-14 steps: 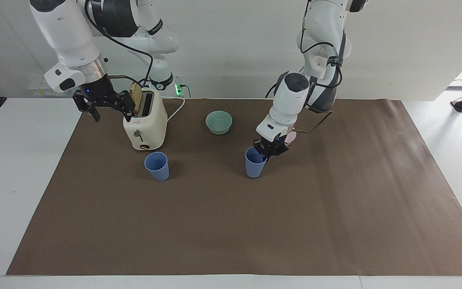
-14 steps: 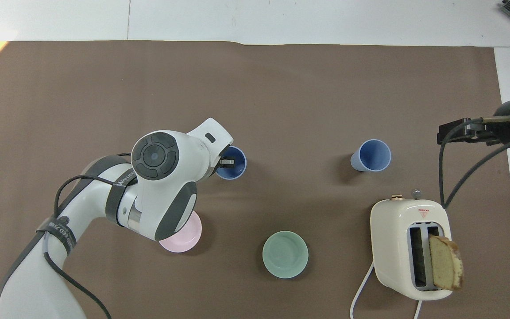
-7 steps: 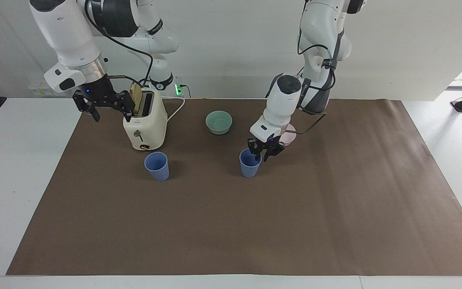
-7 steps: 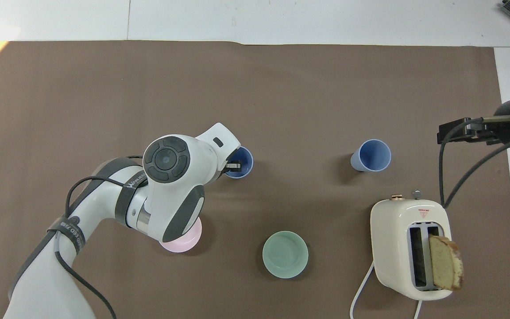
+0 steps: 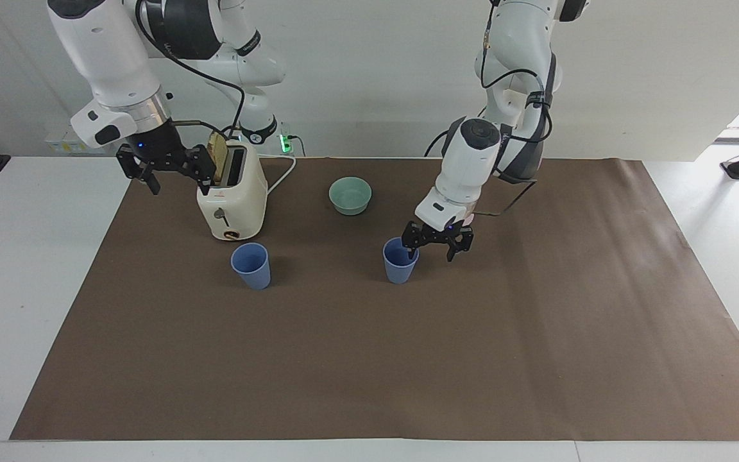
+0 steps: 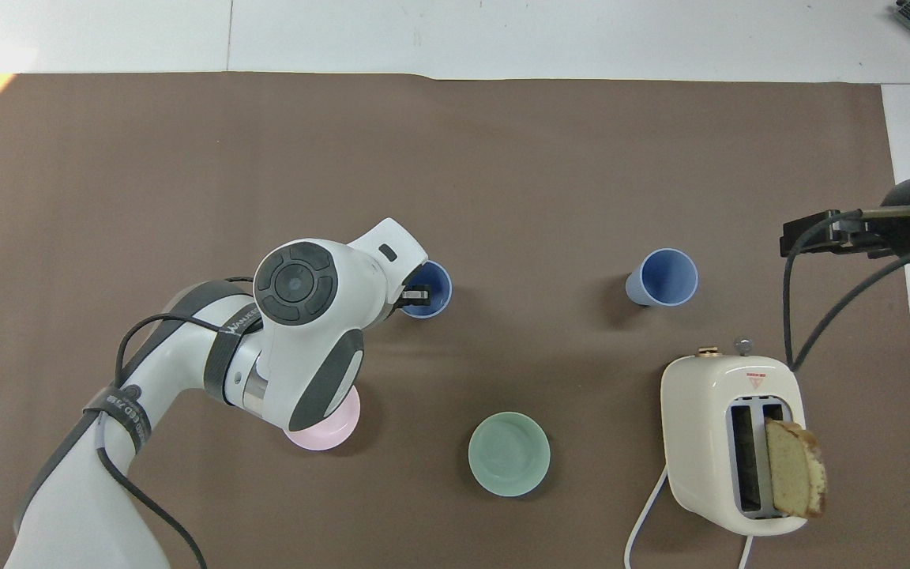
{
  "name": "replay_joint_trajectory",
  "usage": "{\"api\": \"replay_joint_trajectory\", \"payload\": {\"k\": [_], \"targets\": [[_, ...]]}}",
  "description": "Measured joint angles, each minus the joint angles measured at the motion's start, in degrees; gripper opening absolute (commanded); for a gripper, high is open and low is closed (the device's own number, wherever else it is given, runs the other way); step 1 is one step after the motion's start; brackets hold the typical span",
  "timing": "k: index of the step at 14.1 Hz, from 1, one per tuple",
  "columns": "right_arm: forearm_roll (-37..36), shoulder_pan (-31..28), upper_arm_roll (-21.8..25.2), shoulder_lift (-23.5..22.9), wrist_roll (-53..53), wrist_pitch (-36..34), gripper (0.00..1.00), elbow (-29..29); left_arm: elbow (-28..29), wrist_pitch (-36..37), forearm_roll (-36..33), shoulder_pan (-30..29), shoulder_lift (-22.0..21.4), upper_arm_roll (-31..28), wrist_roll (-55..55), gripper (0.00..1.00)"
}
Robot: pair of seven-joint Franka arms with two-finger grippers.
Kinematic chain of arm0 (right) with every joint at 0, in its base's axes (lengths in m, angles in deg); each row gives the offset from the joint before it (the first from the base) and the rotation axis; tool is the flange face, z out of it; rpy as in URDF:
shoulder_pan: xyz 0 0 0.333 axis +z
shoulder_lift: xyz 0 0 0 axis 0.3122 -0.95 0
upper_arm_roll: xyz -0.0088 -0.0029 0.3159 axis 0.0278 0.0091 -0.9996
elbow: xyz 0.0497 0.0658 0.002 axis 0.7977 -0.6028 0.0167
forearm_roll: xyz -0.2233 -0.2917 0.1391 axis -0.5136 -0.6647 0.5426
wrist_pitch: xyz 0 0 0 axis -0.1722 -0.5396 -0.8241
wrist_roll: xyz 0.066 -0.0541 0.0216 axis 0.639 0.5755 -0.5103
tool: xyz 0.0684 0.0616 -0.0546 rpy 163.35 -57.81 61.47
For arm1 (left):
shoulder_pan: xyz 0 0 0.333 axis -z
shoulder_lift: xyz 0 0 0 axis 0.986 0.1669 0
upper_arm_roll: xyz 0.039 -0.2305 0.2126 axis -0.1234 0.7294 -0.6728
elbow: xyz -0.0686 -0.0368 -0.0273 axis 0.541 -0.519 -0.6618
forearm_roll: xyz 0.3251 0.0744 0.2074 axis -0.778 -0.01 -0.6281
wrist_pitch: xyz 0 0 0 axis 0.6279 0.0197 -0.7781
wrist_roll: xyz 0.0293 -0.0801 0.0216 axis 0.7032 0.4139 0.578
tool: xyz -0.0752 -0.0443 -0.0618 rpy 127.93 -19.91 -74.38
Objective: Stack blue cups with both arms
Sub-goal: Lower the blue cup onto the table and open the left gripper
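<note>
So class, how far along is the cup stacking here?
Nothing is stacked: both blue cups stand apart on the mat. The left gripper is open at one cup's rim, gripping nothing. The right gripper waits open beside the toaster. Stacking remains.

— What sort of place is this?
— A robotics lab: two white arms (image 5: pixel 113 58) stand at a white table (image 5: pixel 29 269) against a bare wall.
— And the kitchen things?
— A toaster (image 5: pixel 231 199) and bowls, set on brown paper (image 5: pixel 369 359).

Left end effector (image 6: pixel 415 295) over one blue cup (image 6: pixel 428 289); 2nd cup (image 6: pixel 663 277) nr toaster (image 6: pixel 731 442).
</note>
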Motion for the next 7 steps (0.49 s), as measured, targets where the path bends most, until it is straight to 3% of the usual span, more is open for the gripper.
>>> {"api": "replay_joint_trajectory", "payload": {"k": [7], "targets": [[0.18, 0.26, -0.14, 0.06, 0.00, 1.06, 1.00, -2.71, -1.44, 17.29, -0.03, -10.81, -11.95, -0.37, -14.89, 1.00]]}}
